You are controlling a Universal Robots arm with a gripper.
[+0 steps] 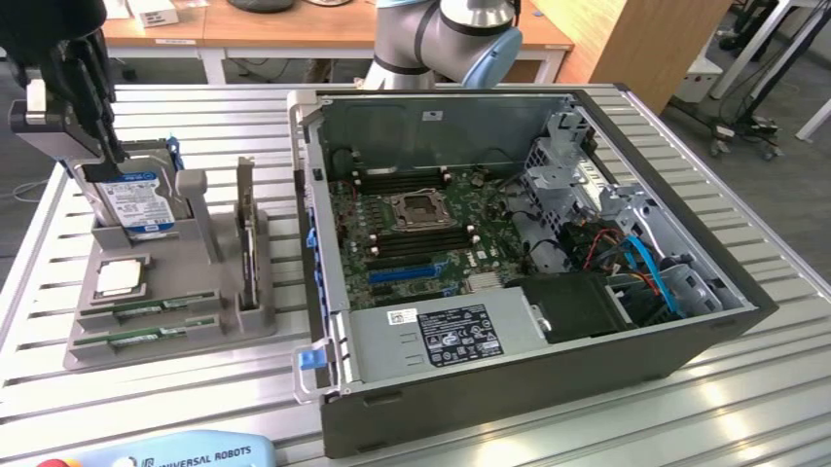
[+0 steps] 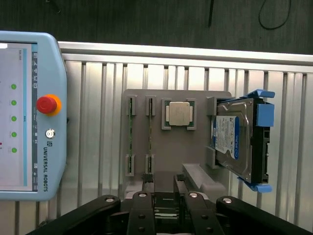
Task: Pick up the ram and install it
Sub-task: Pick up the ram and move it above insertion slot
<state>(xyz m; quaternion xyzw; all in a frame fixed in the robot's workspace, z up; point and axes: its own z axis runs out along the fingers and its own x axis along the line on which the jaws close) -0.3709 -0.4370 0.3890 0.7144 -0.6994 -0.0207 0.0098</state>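
The tool is partly wide, and nothing is held in it. It hangs by the edge of a gray holder on the table. One ram stick lies in a slot of the holder, just beside a silver chip. The other ram stick lies in the next slot. The tool's tips are high above the holder. A blue hard drive stands in the holder too. An open computer sits beside the holder, on the exterior view's right.
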